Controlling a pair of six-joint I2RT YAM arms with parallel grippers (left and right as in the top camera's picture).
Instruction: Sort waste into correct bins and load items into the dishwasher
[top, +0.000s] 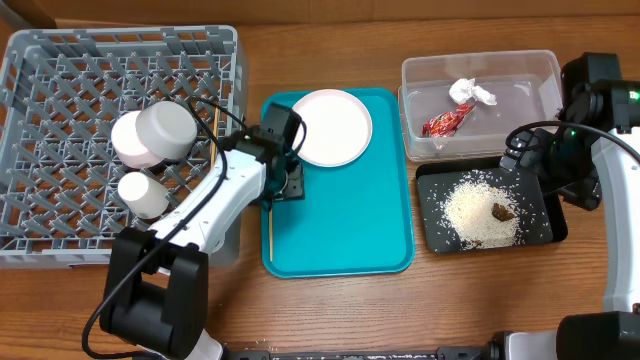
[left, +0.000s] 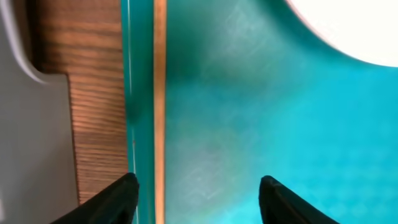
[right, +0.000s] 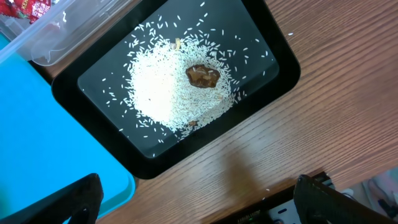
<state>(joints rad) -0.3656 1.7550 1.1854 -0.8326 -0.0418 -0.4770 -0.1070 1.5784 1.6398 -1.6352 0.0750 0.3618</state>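
The left gripper (left: 199, 186) is pictured spread open and empty, low over a large teal plastic serving tray (left: 261, 124). A thin wooden chopstick (left: 159, 93) runs between its fingers, close to the left one and tight against the tray's raised rim. A large round white plate (left: 354, 25) lies ahead and to the right of this gripper. A square grey plastic dish rack (top: 120, 38), already loaded with a pale bowl (top: 165, 128) and a small white cup (top: 145, 195), sits off to its left. The chopstick's pick-up appears to be the step in hand. It would be best done by shifting the gripper leftward until the stick is centred. The left finger should be kept off the rim on the descent, and the stick closed on squarely so that it is not rolled or pinned against the wall. The right gripper (right: 198, 190) is shown open and empty above the wooden surface (right: 323, 99). A shallow black rectangular tray (right: 93, 81) of loose white rice grains (right: 155, 81) and a small brown lump (right: 203, 75) lies just ahead of it.
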